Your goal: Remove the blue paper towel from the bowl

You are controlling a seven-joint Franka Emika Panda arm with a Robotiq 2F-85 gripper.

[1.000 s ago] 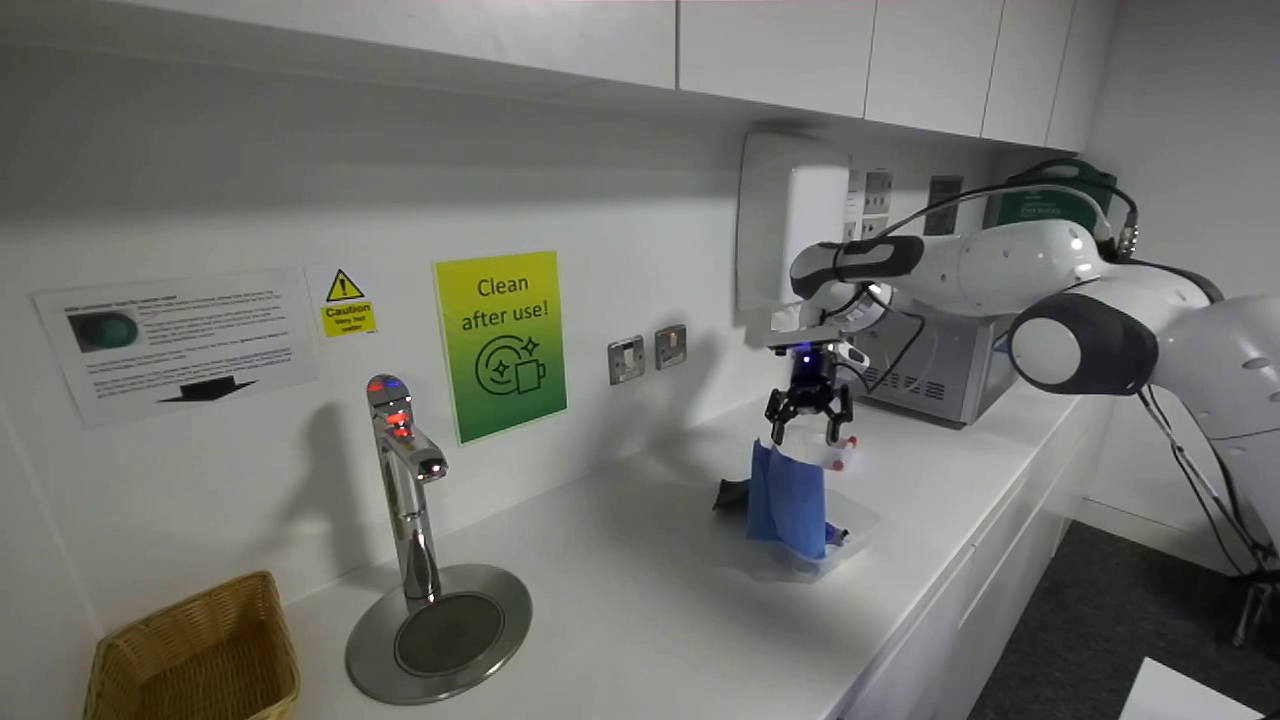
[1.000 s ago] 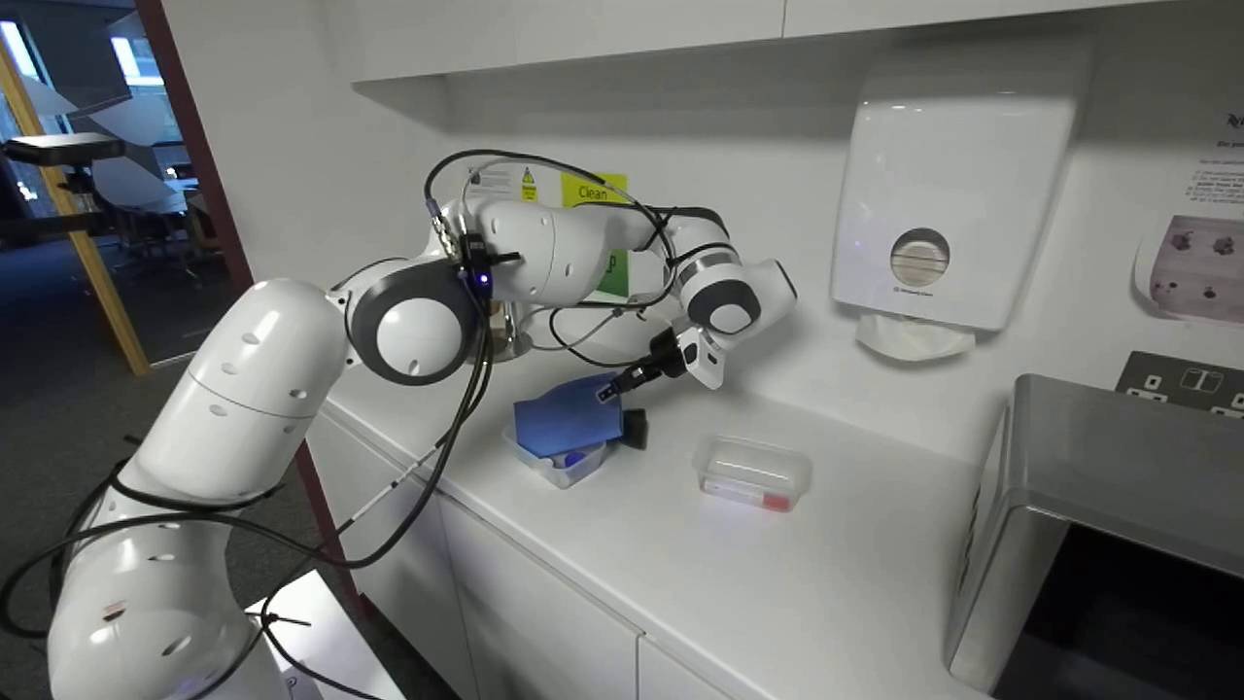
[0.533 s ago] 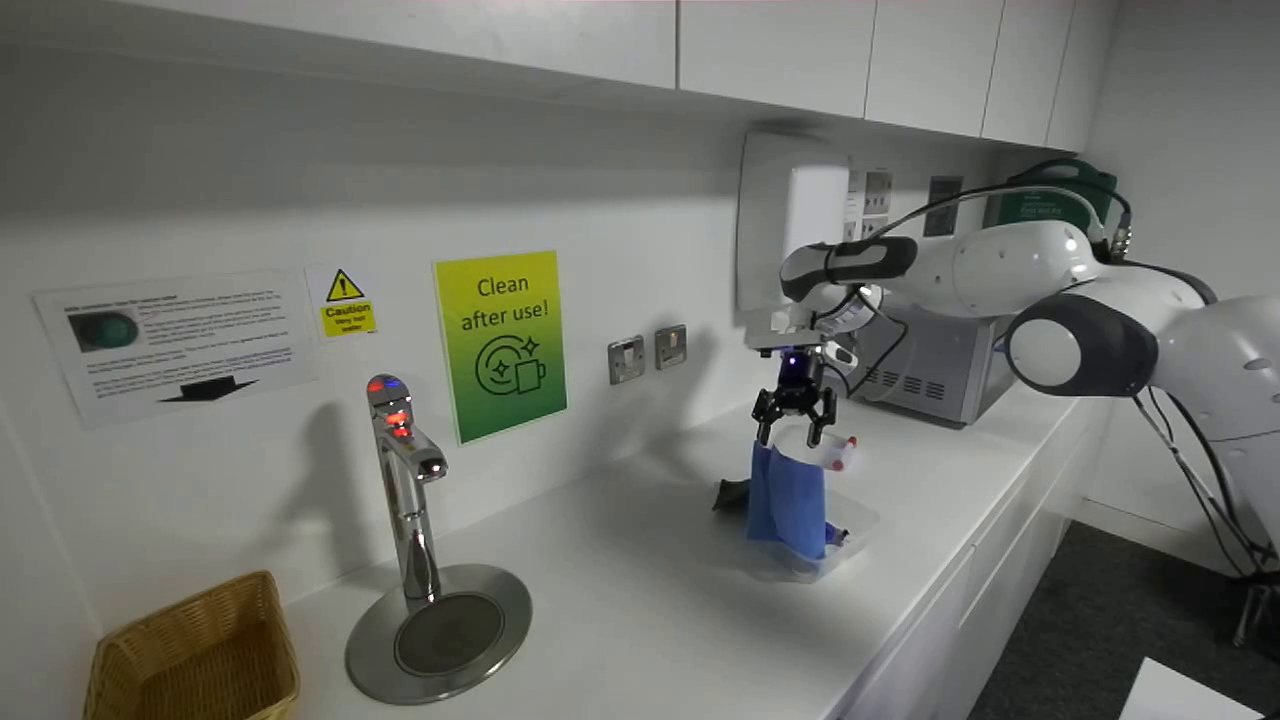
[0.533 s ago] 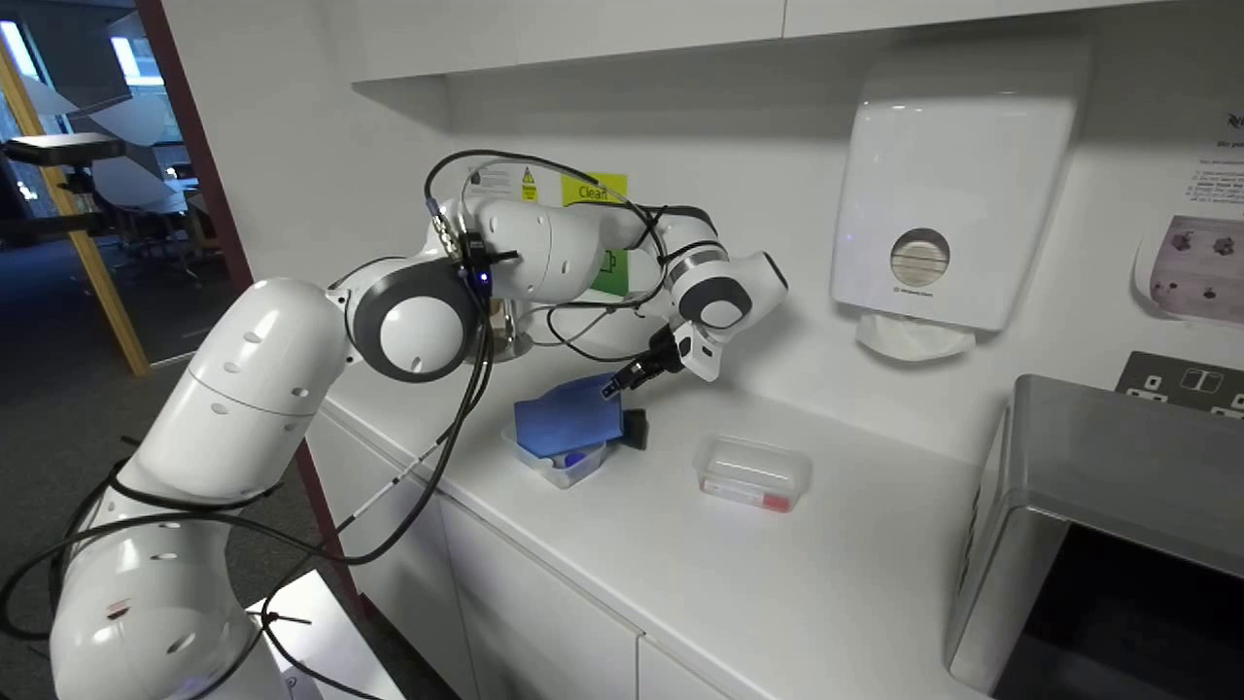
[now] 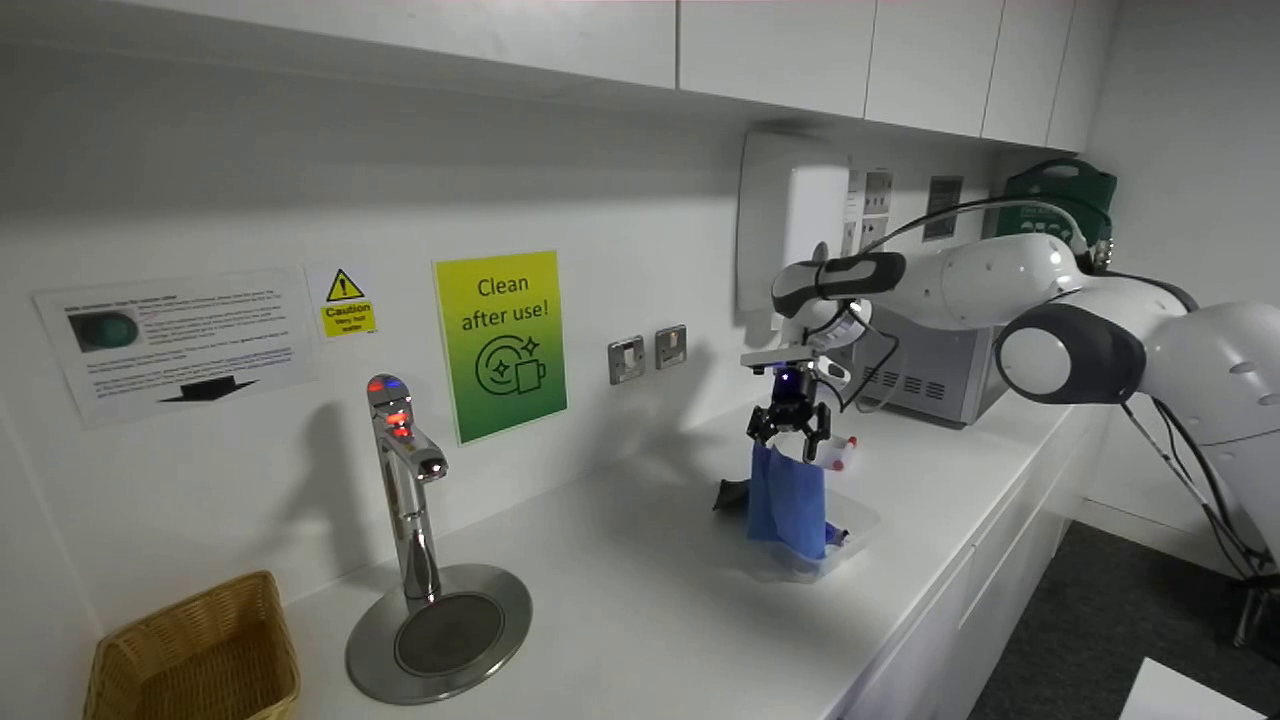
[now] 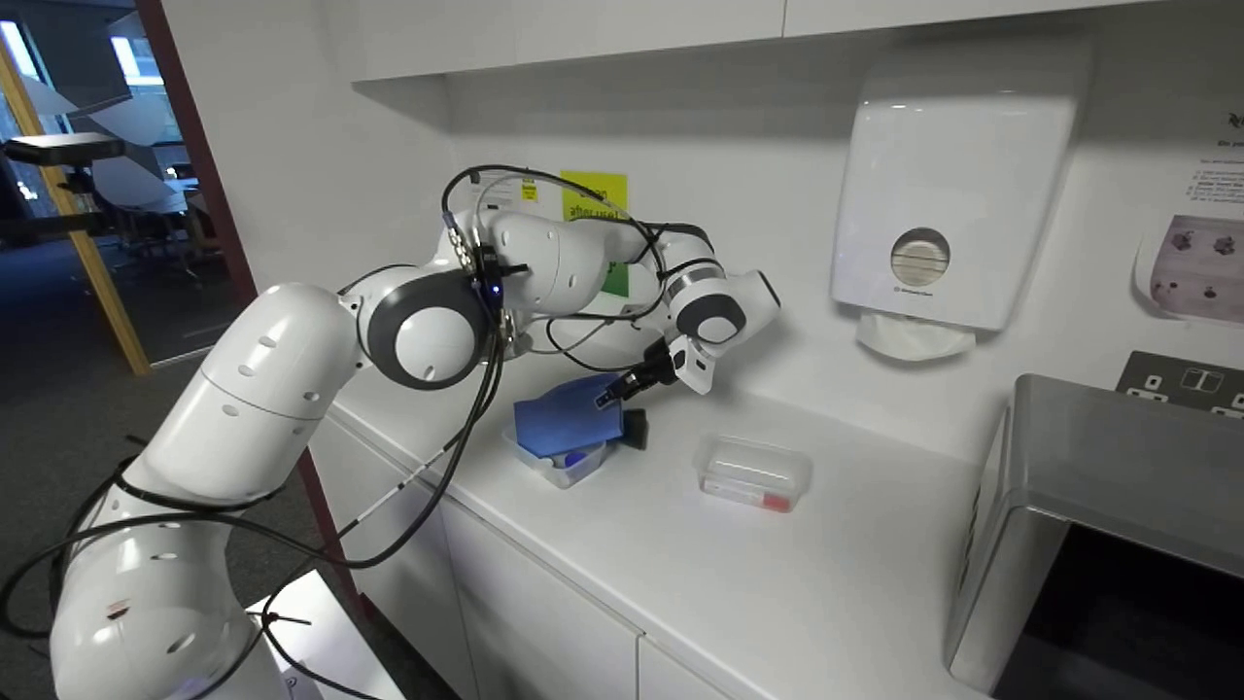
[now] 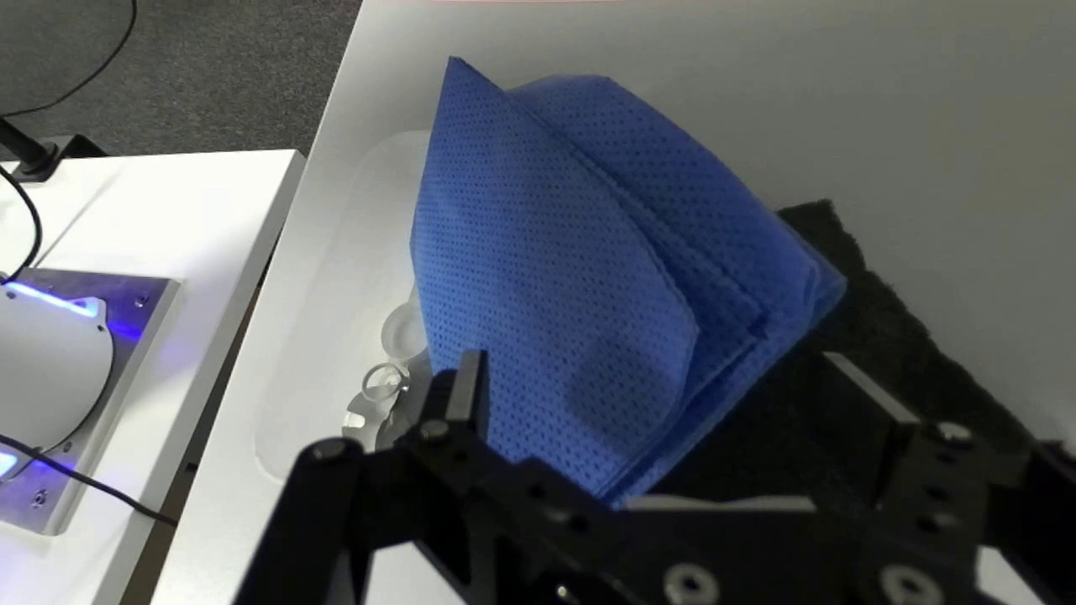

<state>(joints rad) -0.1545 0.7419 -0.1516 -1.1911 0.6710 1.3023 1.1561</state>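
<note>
The blue paper towel (image 5: 790,505) stands folded in a clear plastic bowl (image 5: 808,572), rising well above its rim. In an exterior view the towel (image 6: 567,418) covers much of the bowl (image 6: 575,474). My gripper (image 5: 785,450) is open and empty at the towel's top edge. In the wrist view the towel (image 7: 546,252) lies partly between the fingers of my gripper (image 7: 656,370), with one finger in front of its near left part and the other over a dark cloth (image 7: 908,336). I cannot tell whether a finger touches the towel. Small clear and metal items show in the bowl.
A second clear container (image 6: 753,467) with a red-ended item stands nearby on the counter. A grey microwave (image 6: 1118,476), a wall towel dispenser (image 6: 957,194), a tap (image 5: 405,480) and a wicker basket (image 5: 195,650) are around. The counter's front edge (image 5: 930,610) is near the bowl.
In an exterior view my gripper has moved left and slightly down, closer over the towel's top. It stays open. The towel and bowl have not moved.
</note>
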